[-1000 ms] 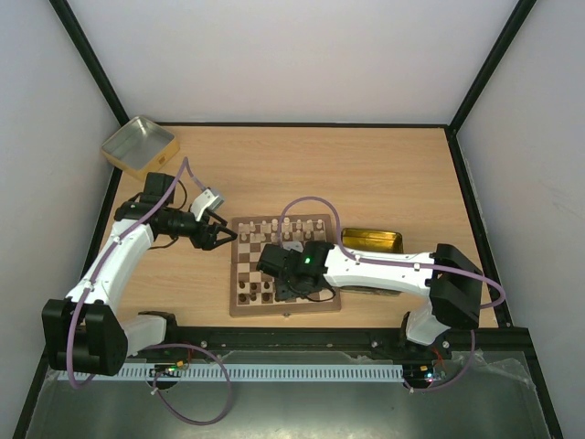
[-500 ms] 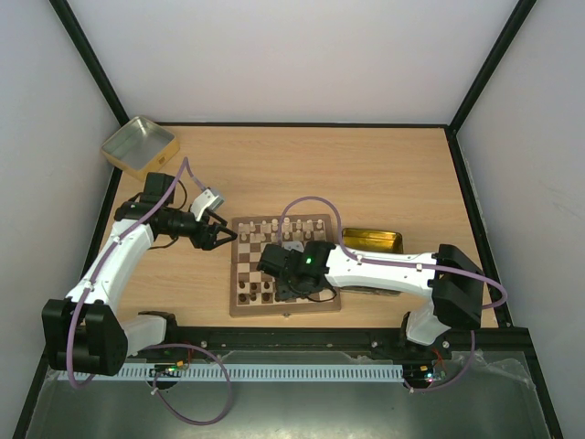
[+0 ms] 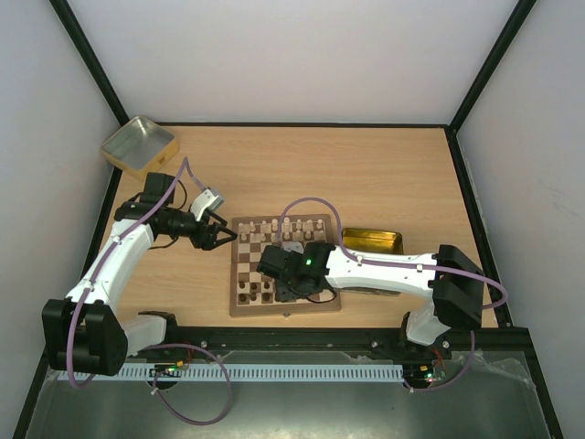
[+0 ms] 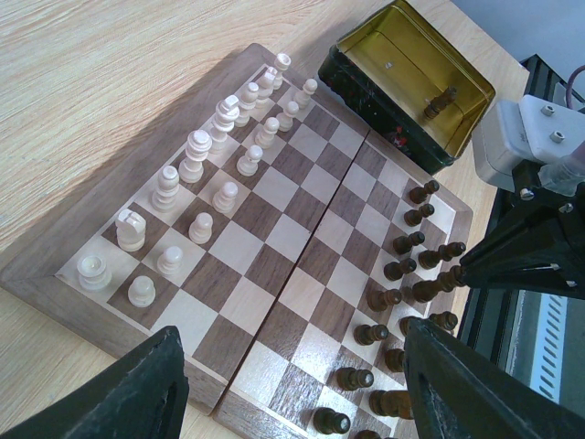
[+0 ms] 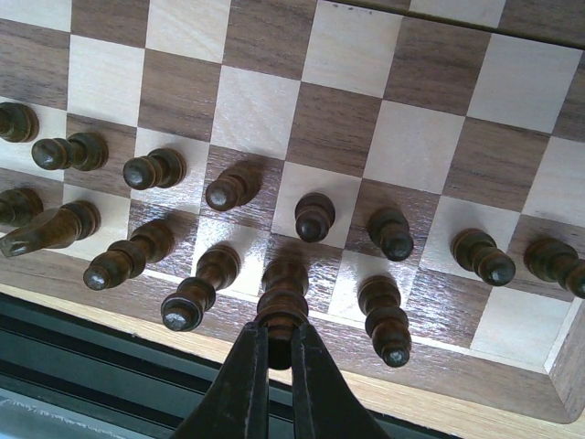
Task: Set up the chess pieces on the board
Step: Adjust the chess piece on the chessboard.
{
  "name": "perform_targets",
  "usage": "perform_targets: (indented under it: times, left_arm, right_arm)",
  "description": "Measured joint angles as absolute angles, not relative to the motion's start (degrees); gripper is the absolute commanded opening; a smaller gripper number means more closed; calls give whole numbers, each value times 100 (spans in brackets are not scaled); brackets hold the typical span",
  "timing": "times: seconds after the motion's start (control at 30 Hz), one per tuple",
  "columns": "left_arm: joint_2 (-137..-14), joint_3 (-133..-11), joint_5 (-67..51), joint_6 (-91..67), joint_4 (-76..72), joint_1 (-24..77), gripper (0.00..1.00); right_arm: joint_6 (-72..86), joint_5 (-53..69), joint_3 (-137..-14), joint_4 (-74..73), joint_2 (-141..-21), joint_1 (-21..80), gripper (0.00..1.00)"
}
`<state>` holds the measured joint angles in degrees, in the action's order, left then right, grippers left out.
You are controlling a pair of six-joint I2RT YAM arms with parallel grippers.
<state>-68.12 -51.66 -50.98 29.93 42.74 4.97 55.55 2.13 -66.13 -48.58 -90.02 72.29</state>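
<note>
Seating a dark piece (image 5: 281, 297) on the near back rank is the step in hand. The right gripper (image 5: 274, 340) is clamped narrow on its upper part, and whether the base touches the square cannot be told. The next move calls for a clean release and a straight lift, clear of the neighbours (image 5: 196, 297) just beside it. The piece is turned, glossy, dark brown and upright. The board (image 3: 274, 313) sits mid-surface, with pale pieces (image 4: 224, 192) filling the far ranks. A stray piece (image 4: 445, 97) lies in the tin (image 4: 366, 50) beyond. The left gripper (image 3: 218, 238) hangs wide — holding nothing — beside the board's left edge.
</note>
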Motion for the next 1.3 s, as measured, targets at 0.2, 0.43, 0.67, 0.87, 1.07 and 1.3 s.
perform_targets:
  times: [0.2,0.43,0.67,0.87,1.07,1.3]
  left_arm:
    - [-6812,-5166,-5098,2993,4274,497,65]
    - [-6812,-5166,-5098,2993,4274,497,65]
    - [-6812,-5166,-5096,2993,4274,497,65]
    - [-6812,-5166,-5098,2993,4276,497,65]
    - [-6812,-5166,-5096,2993,4274,497,65]
    - [-6812,-5166,-5096,2993,4274,497,65]
  right_arm:
    - [5555,174,-6598,-4860,-9002,7229,4]
    - [5555,156,-6598,-4860,-9002,7229,4]
    - [5553,156,-6598,-4869,-9002,7229,4]
    - [5551,158,-6598,-4906,-9002,7231,4]
    - [5540,174,-6598,-4908,-9013,7234,4]
    - [5509,252,-6595,-4908,-9070,7253,4]
